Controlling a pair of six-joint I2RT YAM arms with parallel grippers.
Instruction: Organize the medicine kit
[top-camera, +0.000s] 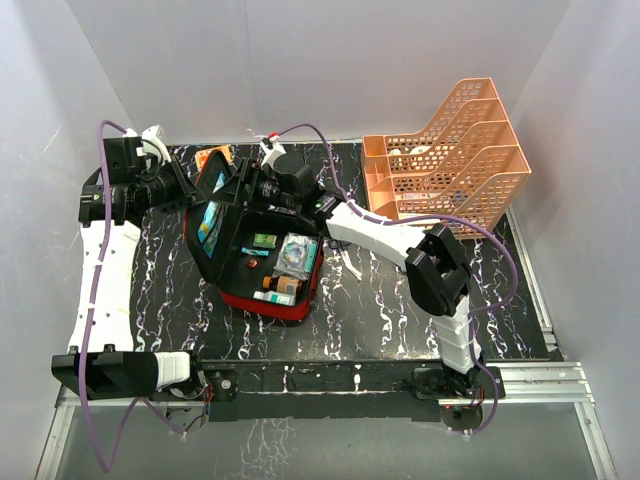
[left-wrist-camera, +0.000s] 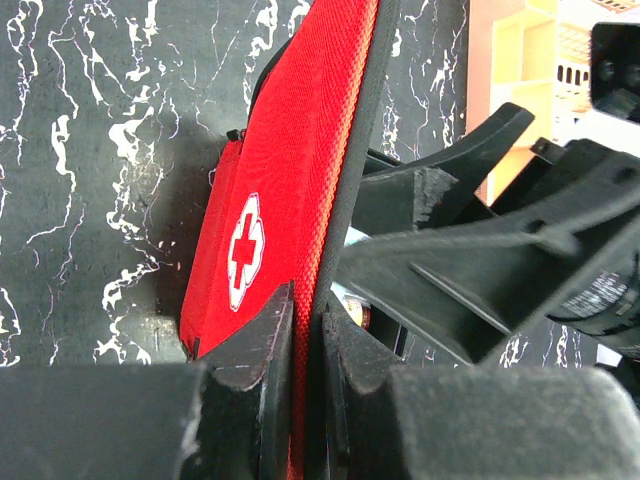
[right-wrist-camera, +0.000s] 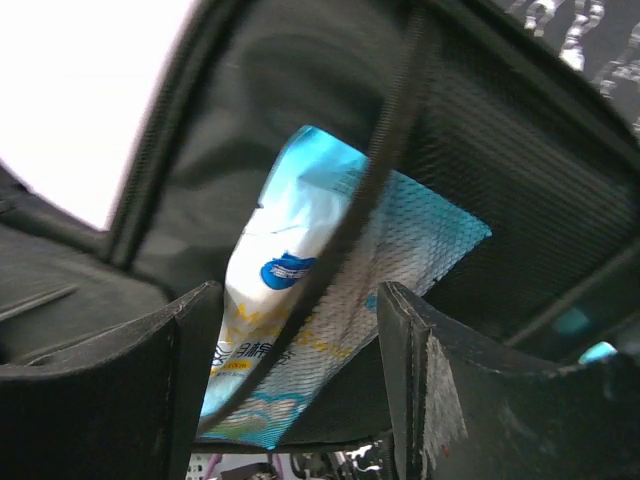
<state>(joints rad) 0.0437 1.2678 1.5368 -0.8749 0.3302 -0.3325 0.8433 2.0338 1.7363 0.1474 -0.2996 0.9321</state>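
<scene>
Left wrist view: left gripper (left-wrist-camera: 306, 315) clenched on the lid edge of the medicine kit (left-wrist-camera: 270, 190), which lies open mid-table. Right gripper (right-wrist-camera: 300, 300) fingers spread astride blue packet (right-wrist-camera: 285, 225), half inside mesh pocket (right-wrist-camera: 530, 190). Step, probably: stowing packet. Next: seat it fully without snagging the elastic.

Orange tiered tray (top-camera: 450, 150) rear right, on black marbled table (top-camera: 380, 310)

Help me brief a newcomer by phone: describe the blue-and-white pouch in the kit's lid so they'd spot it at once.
Find the red medicine kit lying open, its lid raised on the left. Inside that lid, a black mesh pocket holds the pouch, half tucked behind the netting. Unlike the small items lying in the base, it is a flat, pale blue-and-white printed packet.
</scene>
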